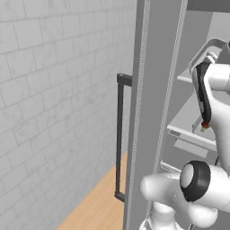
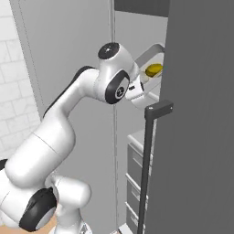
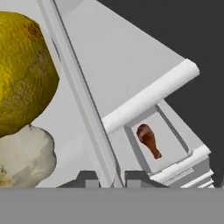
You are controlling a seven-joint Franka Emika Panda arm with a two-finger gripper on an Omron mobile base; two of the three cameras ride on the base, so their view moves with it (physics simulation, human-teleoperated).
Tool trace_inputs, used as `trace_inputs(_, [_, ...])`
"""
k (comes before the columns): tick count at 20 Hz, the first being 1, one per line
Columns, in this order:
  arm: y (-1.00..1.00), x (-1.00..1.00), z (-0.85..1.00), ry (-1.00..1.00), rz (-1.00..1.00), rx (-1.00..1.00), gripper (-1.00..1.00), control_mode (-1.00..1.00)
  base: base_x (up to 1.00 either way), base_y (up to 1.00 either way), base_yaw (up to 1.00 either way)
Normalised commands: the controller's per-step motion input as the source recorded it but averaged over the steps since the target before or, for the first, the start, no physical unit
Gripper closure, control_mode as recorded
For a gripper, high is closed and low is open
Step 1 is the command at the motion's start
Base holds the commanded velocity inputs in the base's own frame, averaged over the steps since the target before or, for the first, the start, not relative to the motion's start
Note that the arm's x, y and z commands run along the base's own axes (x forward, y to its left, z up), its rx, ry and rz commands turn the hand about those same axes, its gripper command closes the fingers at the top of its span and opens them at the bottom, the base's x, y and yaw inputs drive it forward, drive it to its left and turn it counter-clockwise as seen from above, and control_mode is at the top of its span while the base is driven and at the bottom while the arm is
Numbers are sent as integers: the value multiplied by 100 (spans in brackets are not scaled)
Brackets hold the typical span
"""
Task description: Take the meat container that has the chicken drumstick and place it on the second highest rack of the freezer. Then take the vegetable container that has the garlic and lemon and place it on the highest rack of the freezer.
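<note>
From the left base view we see the freezer (image 1: 152, 112) with its door swung open toward us, the dark bar handle (image 1: 120, 139) standing along its edge, and our arm reaching past the door into the compartment, where pale shelves show behind the wrist; the hand itself we cannot make out here. From the right base view the arm bends up and in, and the vegetable container (image 2: 148, 57) rides tilted at the hand, high in the opening, with the lemon (image 2: 153, 69) lying in it; we judge it is carried at that height because the highest rack is its goal, though the rack itself is hidden by the dark door. In the hand view the gripper (image 3: 111, 177) is pinched nearly closed on the thin wall of the vegetable container, a grip on the rim that leaves the contents free; the lemon and the garlic (image 3: 24, 159) sit touching each other on one side of that wall. Beyond and below lies the meat container (image 3: 175, 135) with the chicken drumstick (image 3: 148, 140) inside, resting on a pale shelf, which we take to be the second highest rack, so the first half looks done.
</note>
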Motion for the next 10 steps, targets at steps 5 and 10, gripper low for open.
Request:
trace_inputs(5, [-62,67,-5,2,0,6,100,-100,0,0,0])
trace_inputs(10, [-37,63,-40,0,0,0,100,-100,0,0,0])
